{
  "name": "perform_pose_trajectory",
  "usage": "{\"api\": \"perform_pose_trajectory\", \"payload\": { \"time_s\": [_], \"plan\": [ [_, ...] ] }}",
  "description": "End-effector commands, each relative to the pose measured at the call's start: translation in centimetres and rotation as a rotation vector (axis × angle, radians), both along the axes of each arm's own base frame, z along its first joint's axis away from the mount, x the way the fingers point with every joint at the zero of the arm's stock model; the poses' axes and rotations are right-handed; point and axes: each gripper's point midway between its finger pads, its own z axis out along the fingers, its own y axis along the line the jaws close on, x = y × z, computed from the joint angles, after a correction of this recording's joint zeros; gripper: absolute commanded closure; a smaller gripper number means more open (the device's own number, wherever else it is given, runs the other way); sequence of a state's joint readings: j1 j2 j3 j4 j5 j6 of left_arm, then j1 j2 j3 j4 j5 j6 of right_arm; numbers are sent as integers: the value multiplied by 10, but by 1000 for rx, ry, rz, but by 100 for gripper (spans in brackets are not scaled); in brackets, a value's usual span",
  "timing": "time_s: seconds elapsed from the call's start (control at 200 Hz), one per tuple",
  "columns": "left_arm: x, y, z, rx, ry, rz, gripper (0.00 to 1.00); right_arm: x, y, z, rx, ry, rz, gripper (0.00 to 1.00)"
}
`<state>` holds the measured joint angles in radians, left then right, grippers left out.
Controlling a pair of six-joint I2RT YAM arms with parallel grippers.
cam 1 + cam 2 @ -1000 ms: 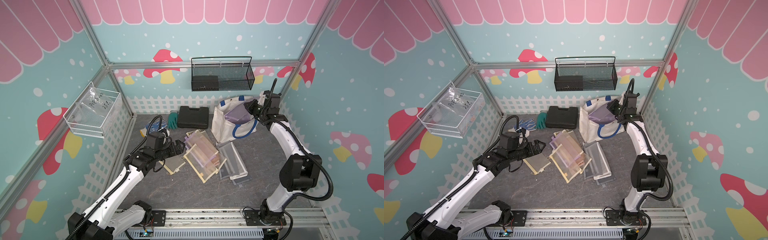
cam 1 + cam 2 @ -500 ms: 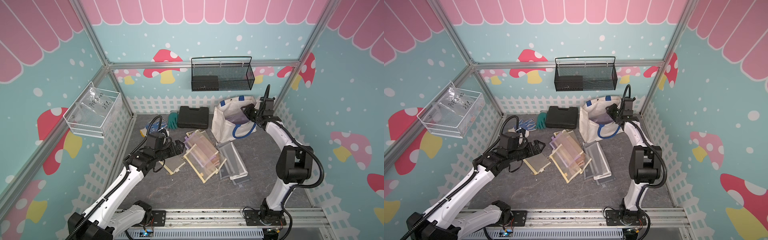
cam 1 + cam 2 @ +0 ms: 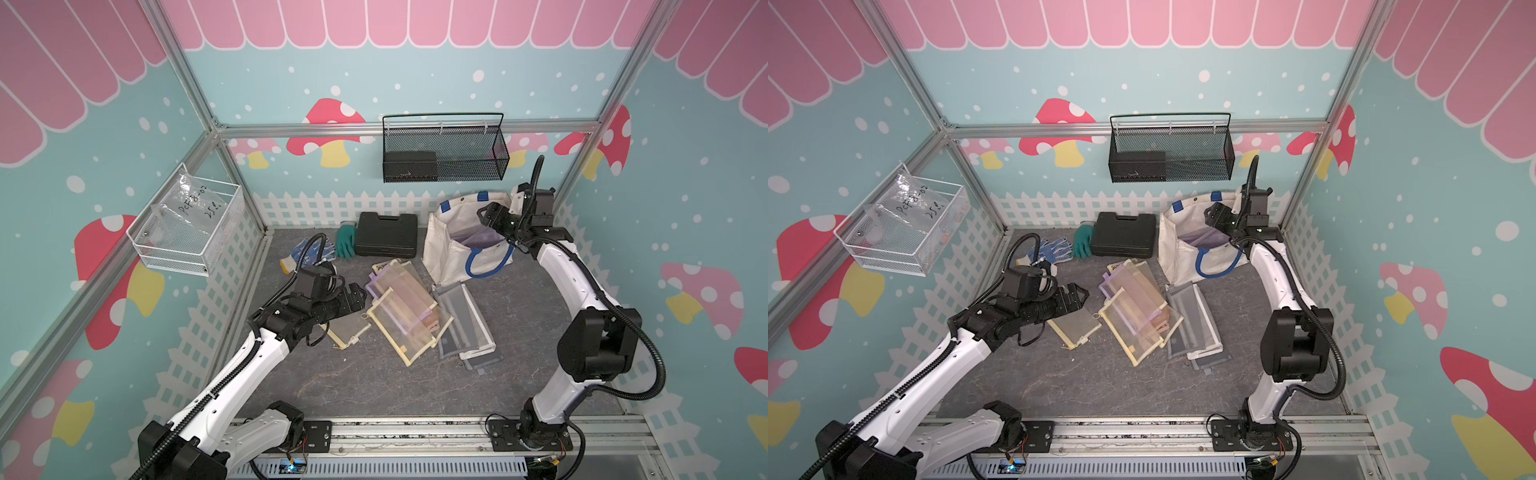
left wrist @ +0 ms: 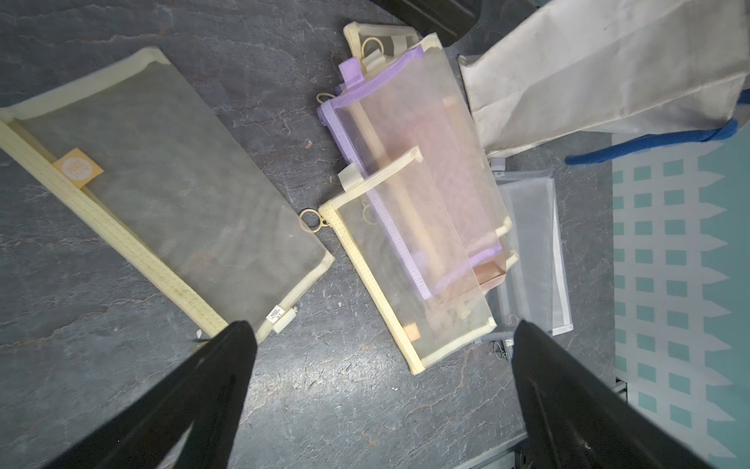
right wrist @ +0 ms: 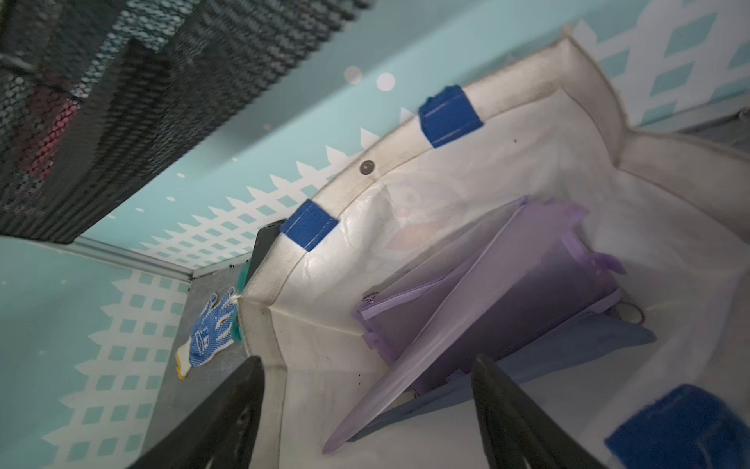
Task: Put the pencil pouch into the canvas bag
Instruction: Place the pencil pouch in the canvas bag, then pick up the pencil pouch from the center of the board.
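The cream canvas bag (image 3: pixel 446 253) (image 3: pixel 1177 255) with blue handles stands at the back right, mouth open. Inside it leans a purple mesh pencil pouch (image 5: pixel 507 276) (image 3: pixel 478 239), on top of a grey-blue one. My right gripper (image 5: pixel 365 361) (image 3: pixel 488 214) hovers over the bag's mouth, open, holding nothing. Several more mesh pouches (image 3: pixel 405 307) lie piled on the floor mid-table. My left gripper (image 4: pixel 379 329) (image 3: pixel 357 293) hangs open above the floor beside a single yellow-edged pouch (image 4: pixel 162 178) (image 3: pixel 347 328), holding nothing.
A black hard case (image 3: pixel 386 233), a green glove (image 3: pixel 345 243) and a blue-dotted glove (image 3: pixel 309 251) lie along the back fence. A black mesh basket (image 3: pixel 442 153) hangs on the back wall, a white wire basket (image 3: pixel 187 226) on the left wall.
My right gripper has opened and let go of the purple pouch, which has dropped into the bag. The left arm has not moved.
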<state>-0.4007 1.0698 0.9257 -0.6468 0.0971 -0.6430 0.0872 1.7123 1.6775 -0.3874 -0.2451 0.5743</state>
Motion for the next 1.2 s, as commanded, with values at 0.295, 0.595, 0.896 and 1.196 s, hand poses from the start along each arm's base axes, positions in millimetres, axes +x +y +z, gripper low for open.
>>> {"api": "perform_pose_trajectory", "payload": {
  "time_s": [0.295, 0.595, 0.896, 1.196],
  "plan": [
    [-28, 26, -69, -28, 244, 80, 1, -70, 175, 4, -294, -2, 406, 16],
    [-33, 44, -86, -24, 279, 165, 1, -92, 311, -76, -366, 87, 679, 17],
    [-38, 48, -107, -62, 308, 220, 4, -97, 369, -180, -298, 251, 808, 19],
    [-41, 61, -131, -105, 333, 313, 11, -108, 397, -222, -188, 329, 904, 27]
  ]
}}
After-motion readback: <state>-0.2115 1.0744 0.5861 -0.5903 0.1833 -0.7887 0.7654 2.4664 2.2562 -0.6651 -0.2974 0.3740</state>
